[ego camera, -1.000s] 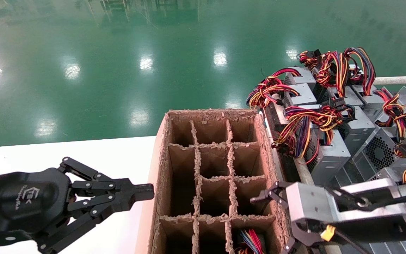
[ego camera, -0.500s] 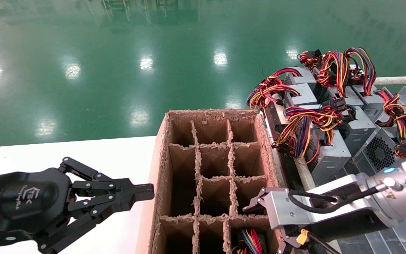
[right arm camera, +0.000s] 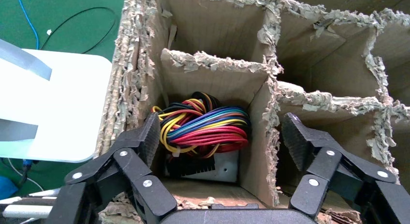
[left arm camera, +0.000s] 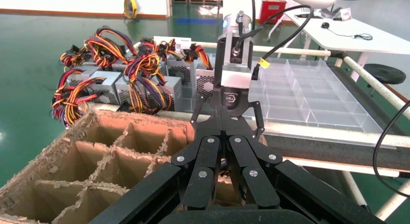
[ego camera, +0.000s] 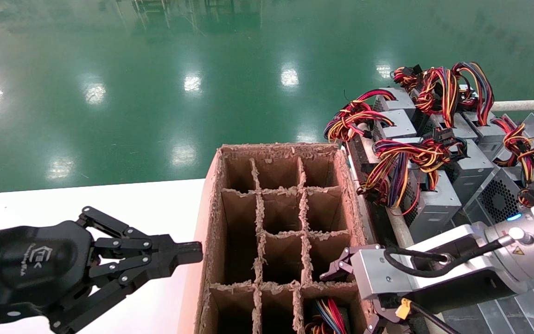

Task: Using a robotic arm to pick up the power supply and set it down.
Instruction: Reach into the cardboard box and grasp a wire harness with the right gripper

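Power supply (right arm camera: pixel 203 151) sits in the divider box's (ego camera: pixel 211 204) near-right cell, at 5 o'clock in the head view. Right gripper (right arm camera: pixel 217 137) hangs directly above it, fingers spread, empty. Left gripper (ego camera: pixel 188 253) parked closed at 8 o'clock. Risk: fingers snagging frayed cardboard or wires during withdrawal.

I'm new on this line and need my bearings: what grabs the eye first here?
The brown cardboard divider box stands in the middle; one power supply with coiled wires sits in its near right corner cell. The right end effector hovers open above that cell. Grey power supplies crowd the right side, and the left end effector is shut beside the box.
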`<move>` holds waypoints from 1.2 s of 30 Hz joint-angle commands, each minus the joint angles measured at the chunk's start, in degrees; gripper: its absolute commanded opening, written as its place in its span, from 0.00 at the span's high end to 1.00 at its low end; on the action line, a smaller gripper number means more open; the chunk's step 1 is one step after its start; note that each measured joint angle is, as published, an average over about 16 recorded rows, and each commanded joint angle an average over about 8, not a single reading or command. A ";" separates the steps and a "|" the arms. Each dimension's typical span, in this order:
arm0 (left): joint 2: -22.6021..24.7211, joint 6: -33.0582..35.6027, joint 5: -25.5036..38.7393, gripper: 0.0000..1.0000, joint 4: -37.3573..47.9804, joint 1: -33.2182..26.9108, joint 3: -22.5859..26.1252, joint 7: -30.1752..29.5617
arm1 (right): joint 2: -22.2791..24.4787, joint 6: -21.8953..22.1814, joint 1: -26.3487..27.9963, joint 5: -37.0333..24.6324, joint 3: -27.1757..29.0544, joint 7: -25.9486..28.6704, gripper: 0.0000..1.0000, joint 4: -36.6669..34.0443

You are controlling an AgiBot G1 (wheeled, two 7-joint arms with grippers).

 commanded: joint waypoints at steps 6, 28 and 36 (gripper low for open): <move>0.00 0.00 0.00 1.00 0.00 0.00 0.00 0.00 | -0.06 0.12 0.62 0.84 -1.67 -0.47 1.00 -0.41; 0.00 0.00 -0.01 1.00 0.00 0.00 0.01 0.01 | 0.10 0.14 3.47 2.70 -5.28 -1.99 1.00 -1.78; -0.01 -0.01 -0.01 1.00 0.00 0.00 0.02 0.01 | 1.22 1.92 4.28 3.05 -5.29 -2.72 1.00 -0.87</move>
